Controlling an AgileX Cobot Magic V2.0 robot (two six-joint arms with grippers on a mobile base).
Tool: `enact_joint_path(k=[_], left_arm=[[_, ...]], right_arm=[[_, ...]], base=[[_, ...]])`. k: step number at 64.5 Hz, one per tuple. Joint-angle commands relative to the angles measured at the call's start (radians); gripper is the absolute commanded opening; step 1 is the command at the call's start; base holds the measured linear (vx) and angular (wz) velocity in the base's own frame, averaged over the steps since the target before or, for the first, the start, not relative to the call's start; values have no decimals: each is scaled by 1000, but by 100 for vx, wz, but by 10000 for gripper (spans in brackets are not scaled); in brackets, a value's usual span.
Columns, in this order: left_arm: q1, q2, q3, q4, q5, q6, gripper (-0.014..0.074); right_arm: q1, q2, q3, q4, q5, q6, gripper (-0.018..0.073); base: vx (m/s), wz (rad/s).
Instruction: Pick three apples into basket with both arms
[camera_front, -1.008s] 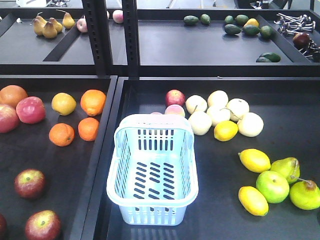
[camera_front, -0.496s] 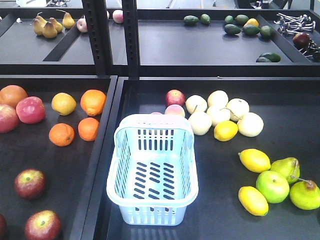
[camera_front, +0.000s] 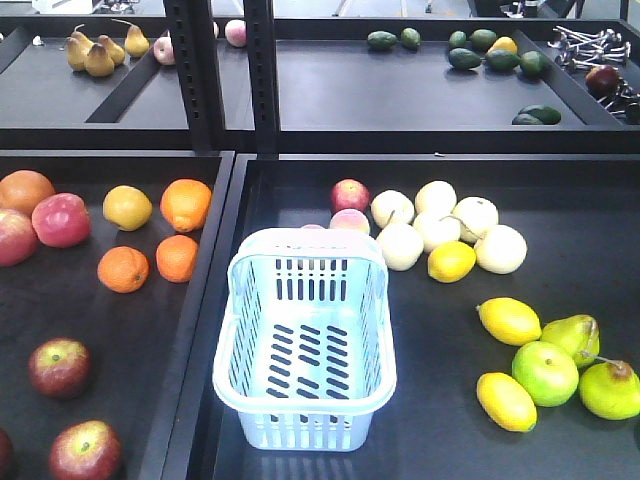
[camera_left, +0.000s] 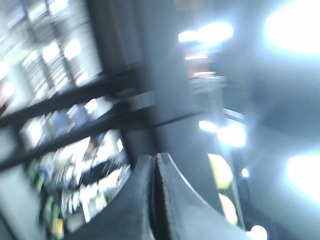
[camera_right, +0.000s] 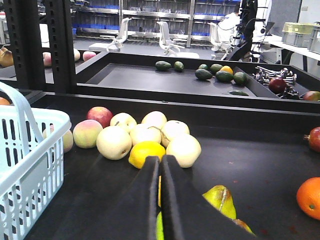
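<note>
Risks first. The three dark apples (camera_front: 60, 367) lie in the left tray (camera_front: 150, 410), near its front corner. The second apple (camera_front: 85, 450) is close in front of the first, and the third apple (camera_front: 3, 448) is cut by the frame edge. The basket (camera_front: 300, 432) stands in the right tray (camera_front: 450, 420), so each apple must be carried over the raised divider (camera_front: 200, 350). A low carry could clip the divider or the basket rim.

Wrong-fruit risk: oranges (camera_front: 177, 257) and redder, pinker apples (camera_front: 62, 220) share the left tray. The apples are round and could roll off a glancing pinch. The basket looks light, and a bump would likely slide it.

The right arm's side is well apart from the apples, so reach may be awkward and the arms could cross over the basket.

The left wrist view is smeared and aims at rack and ceiling lights, so it is no help for aiming.

Left pincer (camera_left: 154, 165): fingers pressed together, nothing held. Right pincer (camera_right: 160, 165): fingers together, nothing held, low over the right tray. Neither arm shows in the front view.

Containers:
- Basket: nothing in it, slotted bottom bare.
- Right tray: basket, pale round fruit (camera_front: 400, 245), lemons (camera_front: 508, 320), green fruit (camera_front: 545, 372).
- Left tray: apples, oranges.
</note>
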Motion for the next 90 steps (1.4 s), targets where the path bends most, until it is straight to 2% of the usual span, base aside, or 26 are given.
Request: enact_joint_path(k=[1, 8, 12, 26, 49, 56, 61, 69, 77, 84, 90], left_arm=[[-5, 66, -128, -9, 27, 212, -6], [-5, 157, -237, -9, 150, 388, -6], [-5, 221, -299, -9, 243, 460, -6], [-5, 475, -452, -9, 540, 643, -6], [-5, 822, -661, -9, 777, 964, 14], [-7, 922, -730, -9, 857, 1010, 80], [-18, 985, -771, -9, 873, 1043, 171], [-50, 1083, -839, -1, 874, 1127, 365], [-110, 1190, -906, 48, 886, 1170, 510], [-183, 1287, -952, 108, 881, 1180, 531], [-255, 1371, -984, 180, 864, 1264, 519]], right_arm=[[0, -13, 13, 0, -78, -6, -4], [0, -13, 13, 0, -78, -6, -4], [0, -13, 13, 0, -78, -6, -4], [0, -13, 13, 0, -78, -6, -4], [0, -13, 13, 0, -78, -6, -4], [0, -13, 13, 0, -78, -6, -4], [0, -13, 13, 0, -78, -6, -4], [0, -13, 13, 0, -78, -6, -4], [0, -13, 13, 0, -78, -6, -4], [0, -13, 13, 0, -78, -6, -4], [0, -13, 13, 0, -78, -6, -4]], base=[[0, 0], [0, 0], [0, 0], [0, 0], [0, 0], [0, 0], [0, 0], [0, 0], [0, 0], [0, 0], [0, 0]])
